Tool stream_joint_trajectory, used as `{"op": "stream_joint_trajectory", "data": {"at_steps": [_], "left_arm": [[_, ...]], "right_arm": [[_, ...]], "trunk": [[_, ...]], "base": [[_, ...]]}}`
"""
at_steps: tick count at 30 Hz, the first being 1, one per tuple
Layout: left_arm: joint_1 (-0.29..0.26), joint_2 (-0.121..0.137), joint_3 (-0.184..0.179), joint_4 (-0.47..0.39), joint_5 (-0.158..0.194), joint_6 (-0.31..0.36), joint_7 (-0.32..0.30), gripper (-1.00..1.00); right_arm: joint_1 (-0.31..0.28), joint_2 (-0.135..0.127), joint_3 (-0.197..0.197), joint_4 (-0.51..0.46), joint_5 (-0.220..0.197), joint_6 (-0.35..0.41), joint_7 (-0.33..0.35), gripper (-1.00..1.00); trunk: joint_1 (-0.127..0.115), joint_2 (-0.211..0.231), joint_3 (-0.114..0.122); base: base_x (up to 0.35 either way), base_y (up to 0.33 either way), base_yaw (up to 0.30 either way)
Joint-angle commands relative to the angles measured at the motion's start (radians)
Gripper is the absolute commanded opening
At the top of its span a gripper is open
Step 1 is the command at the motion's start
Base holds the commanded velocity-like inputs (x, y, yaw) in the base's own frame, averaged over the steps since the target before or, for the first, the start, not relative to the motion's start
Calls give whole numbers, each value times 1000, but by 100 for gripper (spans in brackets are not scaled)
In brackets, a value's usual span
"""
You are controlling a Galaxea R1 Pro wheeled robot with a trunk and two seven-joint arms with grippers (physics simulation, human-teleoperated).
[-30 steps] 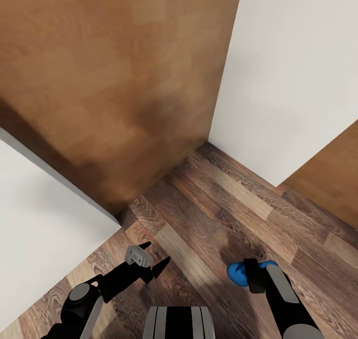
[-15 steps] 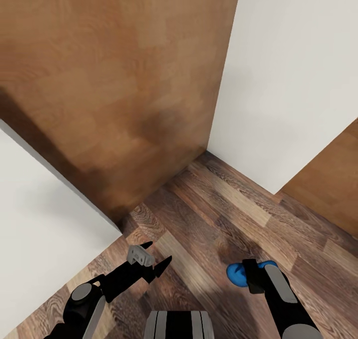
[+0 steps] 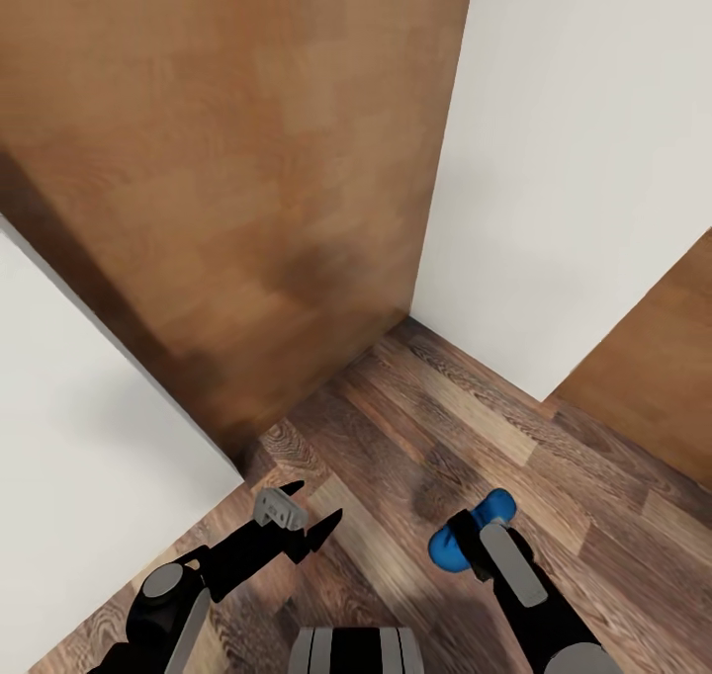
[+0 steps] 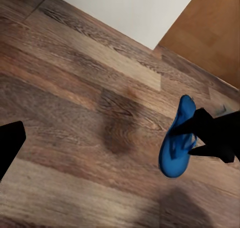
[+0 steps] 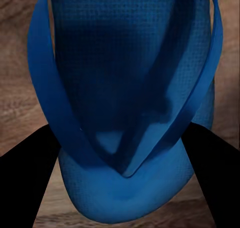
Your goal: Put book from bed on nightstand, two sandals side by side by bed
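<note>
At the far left you have a white wall [image 3: 89,437] close to your left arm, and beyond it a tall brown wood panel [image 3: 227,180] that meets a second white wall [image 3: 574,160] at a corner ahead. The wood-plank floor [image 3: 396,437] runs between them in a narrow strip, and that is the main risk as I judge it: turning the base here could swing an elbow or the carried load into a wall or the panel.

Your left gripper [image 3: 300,522] hangs low over the floor near you, its two dark fingers spread apart with nothing between them.

To the right, your right gripper [image 3: 473,541] is closed on a blue sandal [image 3: 447,549]. In the right wrist view the sandal [image 5: 125,102] sits between the two black fingers, its straps meeting in a V close to the grip; the left wrist view shows the sandal [image 4: 176,140] pinched partway along its length with both ends sticking out free. Being flexible, it could twist or slip out if you jolt or brush something.

No bed, book, nightstand or second sandal is visible here, so placing it is not yet possible.
</note>
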Motion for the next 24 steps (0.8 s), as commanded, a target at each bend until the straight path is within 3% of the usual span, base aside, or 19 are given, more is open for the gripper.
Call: {"op": "stream_joint_trajectory", "data": {"at_steps": [1, 4, 7, 8, 9, 11, 12, 15, 18, 24], "left_arm": [[0, 0, 1, -1, 5, 9, -3, 100], [0, 0, 0, 0, 5, 9, -3, 100], [0, 0, -1, 0, 5, 9, -3, 100], [0, 0, -1, 0, 5, 9, -3, 100], [0, -1, -1, 1, 5, 9, -3, 100], [0, -1, -1, 2, 5, 9, -3, 100], [0, -1, -1, 3, 5, 9, -3, 100], [0, -1, -1, 5, 5, 9, -3, 100], [0, -2, -1, 6, 5, 9, -3, 100], [0, -2, -1, 6, 5, 8, -3, 100]], "right_arm": [[0, -1, 8, -2, 23, 6, -5, -100], [0, -17, 19, -2, 114, 11, -2, -100], [2, -97, 24, -1, 193, 14, 0, -100], [2, -108, 24, -1, 202, 14, 0, -100], [4, -146, 25, 0, 232, 15, 1, -100], [5, -174, 31, 4, 279, 15, 1, -100], [5, -188, 44, 9, 340, 15, 1, -100], [5, -200, 78, 45, 500, 15, 9, -100], [5, -203, 90, 119, 633, 2, 51, -100], [5, -204, 94, 170, 733, -5, 69, -100]], "trunk": [[-1, 0, 3], [-2, 1, 15], [-3, 1, 26], [-4, 2, 30], [-4, 2, 34], [-5, 2, 42], [-6, 3, 46], [-7, 3, 57], [-8, 4, 69], [-11, 5, 92]], "base": [[0, 0, 0], [0, 0, 0], [0, 0, 0], [0, 0, 0], [0, 0, 0], [0, 0, 0], [0, 0, 0], [0, 0, 0], [0, 0, 0], [0, 0, 0]]}}
